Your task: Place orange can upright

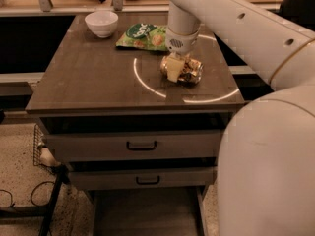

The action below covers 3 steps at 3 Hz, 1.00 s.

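Note:
The orange can (191, 71) lies on its side on the dark wooden table (93, 82), right of the middle, with shiny orange-gold mottled sides. My gripper (173, 69) comes straight down from the white arm (236, 23) and sits at the can's left end, covering part of it. The can rests on the tabletop and is not upright.
A white bowl (101, 23) stands at the table's back left. A flat green snack bag (143, 36) lies behind the can, close to the gripper. A bright ring of light (142, 80) marks the tabletop. Two drawers (141, 145) sit below the front edge. My white body (266, 171) fills the right foreground.

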Available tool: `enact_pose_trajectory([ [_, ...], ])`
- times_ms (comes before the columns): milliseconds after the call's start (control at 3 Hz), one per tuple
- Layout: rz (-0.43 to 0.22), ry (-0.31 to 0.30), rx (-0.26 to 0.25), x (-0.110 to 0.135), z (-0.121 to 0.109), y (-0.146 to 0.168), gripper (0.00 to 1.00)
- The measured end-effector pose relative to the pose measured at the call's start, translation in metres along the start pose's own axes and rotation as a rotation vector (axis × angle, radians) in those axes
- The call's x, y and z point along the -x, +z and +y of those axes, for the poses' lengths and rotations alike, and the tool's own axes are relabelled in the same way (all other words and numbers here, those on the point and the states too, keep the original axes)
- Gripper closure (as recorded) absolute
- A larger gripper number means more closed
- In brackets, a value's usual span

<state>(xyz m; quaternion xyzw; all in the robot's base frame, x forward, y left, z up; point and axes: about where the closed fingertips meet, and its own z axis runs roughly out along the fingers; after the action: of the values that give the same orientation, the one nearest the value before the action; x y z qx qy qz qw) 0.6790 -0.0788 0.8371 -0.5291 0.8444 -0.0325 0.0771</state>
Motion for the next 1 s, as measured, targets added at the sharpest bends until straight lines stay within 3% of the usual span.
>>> enact_pose_trajectory([
  [333, -0.003, -0.001, -0.001, 0.002, -0.001, 0.003, 1.0],
  [667, -0.004, -0.002, -0.005, 0.002, -0.002, 0.002, 1.0],
  [1000, -0.065, 0.023, 0.002, -0.007, -0.009, -0.026, 1.0],
])
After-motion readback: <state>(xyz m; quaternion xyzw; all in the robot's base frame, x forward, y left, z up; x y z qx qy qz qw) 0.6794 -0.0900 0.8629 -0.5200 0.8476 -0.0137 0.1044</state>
